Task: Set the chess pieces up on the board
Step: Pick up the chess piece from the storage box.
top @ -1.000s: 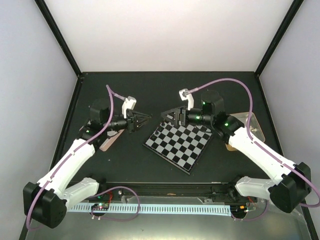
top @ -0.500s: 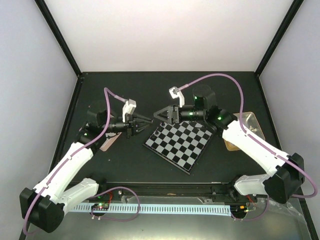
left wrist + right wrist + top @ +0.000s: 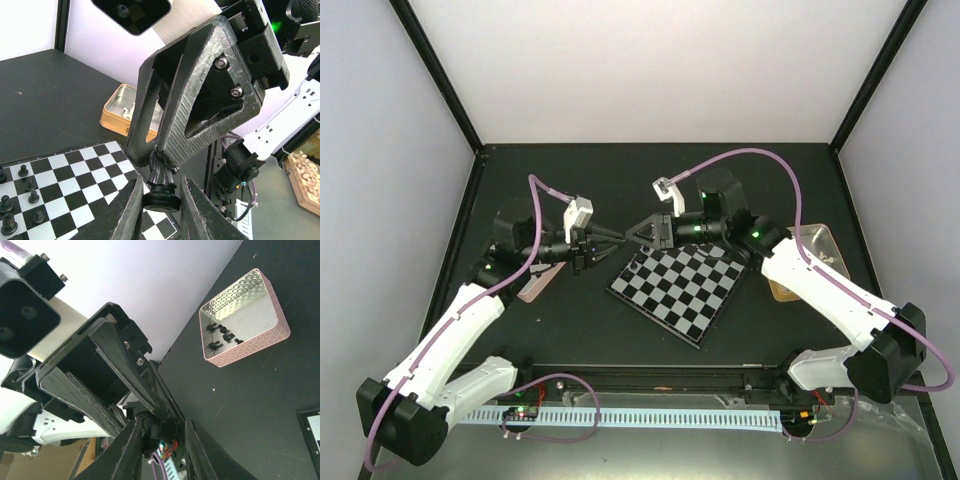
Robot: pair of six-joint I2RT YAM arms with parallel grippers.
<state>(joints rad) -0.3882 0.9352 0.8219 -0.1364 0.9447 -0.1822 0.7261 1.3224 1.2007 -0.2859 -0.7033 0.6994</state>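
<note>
My left gripper (image 3: pixel 608 237) (image 3: pixel 160 192) is shut on the round base of a black chess piece (image 3: pixel 160 199), held in the air beyond the far left corner of the board (image 3: pixel 680 285). My right gripper (image 3: pixel 632 232) (image 3: pixel 161 429) meets it tip to tip. Its fingers (image 3: pixel 195 105) straddle the upper part of the piece (image 3: pixel 155 432). The jaws stand narrow but open, with a gap on one side in the right wrist view. A few black chess pieces (image 3: pixel 22 172) stand on the board's left corner squares (image 3: pixel 635 270).
A pink tin (image 3: pixel 245 352) holding several black pieces (image 3: pixel 220 335) lies left of the board, under the left arm (image 3: pixel 535 285). A gold tin (image 3: pixel 115 120) (image 3: pixel 815 250) with pale pieces sits to the board's right. Black frame posts rise at the back corners.
My right gripper has swung left to meet the left gripper, and its jaws have narrowed round the piece's top. The left gripper has kept its hold and barely moved.
</note>
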